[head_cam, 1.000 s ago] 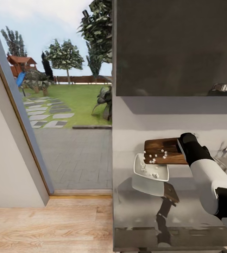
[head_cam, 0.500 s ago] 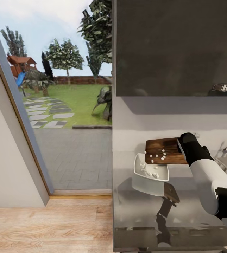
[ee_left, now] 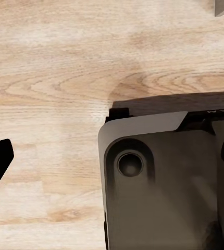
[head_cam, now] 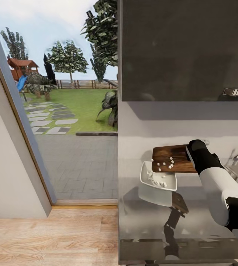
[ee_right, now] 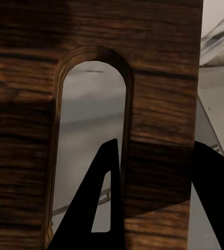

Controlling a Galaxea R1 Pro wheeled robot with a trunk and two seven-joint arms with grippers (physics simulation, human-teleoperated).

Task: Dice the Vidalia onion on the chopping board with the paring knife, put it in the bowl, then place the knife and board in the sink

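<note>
Right gripper [head_cam: 189, 153] clamps chopping board [head_cam: 169, 159] tilted over bowl [head_cam: 158, 180], diced onion [head_cam: 165, 163] on both; left gripper state unclear

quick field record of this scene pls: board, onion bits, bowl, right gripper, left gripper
chopping board: lifted over the bowl, held at its handle-slot end
diced onion: some cubes on the board, some in the bowl
bowl: white, on the countertop
right gripper: shut on the board beside its slot
left gripper: over wooden floor; state unclear
</note>
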